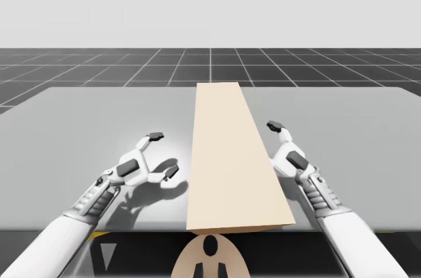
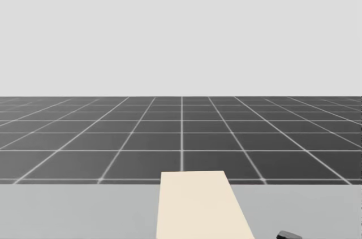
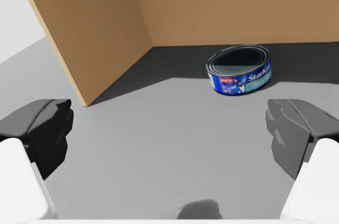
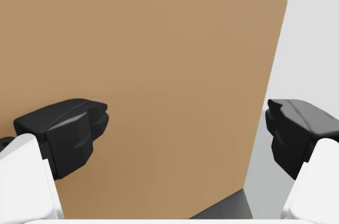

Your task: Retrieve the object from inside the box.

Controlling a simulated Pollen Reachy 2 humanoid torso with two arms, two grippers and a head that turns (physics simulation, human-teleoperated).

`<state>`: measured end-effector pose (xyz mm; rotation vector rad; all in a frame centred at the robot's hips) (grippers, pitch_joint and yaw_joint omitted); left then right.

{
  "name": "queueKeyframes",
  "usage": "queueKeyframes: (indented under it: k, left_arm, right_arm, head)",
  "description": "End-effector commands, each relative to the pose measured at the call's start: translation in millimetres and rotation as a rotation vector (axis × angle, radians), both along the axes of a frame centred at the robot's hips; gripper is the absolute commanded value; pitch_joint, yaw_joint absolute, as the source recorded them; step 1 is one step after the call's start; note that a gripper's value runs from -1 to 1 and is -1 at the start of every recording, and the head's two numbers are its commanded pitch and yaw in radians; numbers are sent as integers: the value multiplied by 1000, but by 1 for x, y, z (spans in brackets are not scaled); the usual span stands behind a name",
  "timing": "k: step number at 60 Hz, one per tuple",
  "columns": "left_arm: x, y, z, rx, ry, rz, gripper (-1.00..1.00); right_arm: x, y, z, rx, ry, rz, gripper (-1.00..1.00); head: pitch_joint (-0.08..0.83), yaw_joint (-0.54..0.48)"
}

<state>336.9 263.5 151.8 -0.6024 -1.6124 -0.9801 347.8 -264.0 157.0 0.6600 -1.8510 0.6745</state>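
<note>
can (image 3: 239,69): low blue round tin, upright inside box (image 3: 90,28), ahead of left gripper (image 3: 169,134), not touching | left: fingers apart, empty | right gripper (image 4: 185,131): apart, facing box wall | handling: likely rigid, light, slick sides; pinch across opposite sides

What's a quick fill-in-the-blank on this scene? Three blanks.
The low round can inside the box has a ____ label. My left gripper, facing the can, is ____. My right gripper faces the outside wall of the ____.
Missing words: blue; open; box.
</note>
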Motion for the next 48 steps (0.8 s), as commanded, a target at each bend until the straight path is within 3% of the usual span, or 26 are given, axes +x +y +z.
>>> queueKeyframes:
  k: [1, 5, 11, 21, 40, 48]
  left_arm:
    - [0, -15, 2, -70, -9, -49, -1000]
    - [9, -24, -3, -108, 38, -47, -1000]
    - [19, -33, -11, -106, 73, -53, -1000]
    - [37, -47, -23, -67, 163, -149, -1000]
    - [63, -76, -27, 18, 173, -289, -1000]
    - [71, -90, -30, 32, 177, -330, -1000]
  right_arm:
    - [-5, 5, -1, 8, -14, 57, -1000]
    - [-4, 5, -1, 12, -22, 64, -1000]
    - [-4, 5, -1, 16, -33, 78, -1000]
    - [-6, 4, -2, 15, -33, 103, -1000]
    - [-16, 1, -6, 9, -44, 123, -1000]
    - [-18, 2, -7, 7, -47, 135, -1000]
  head:
    - [4, 0]
    - [7, 0]
    - [12, -2]
    - [17, 2]
    - [26, -4]
    - [26, -11]
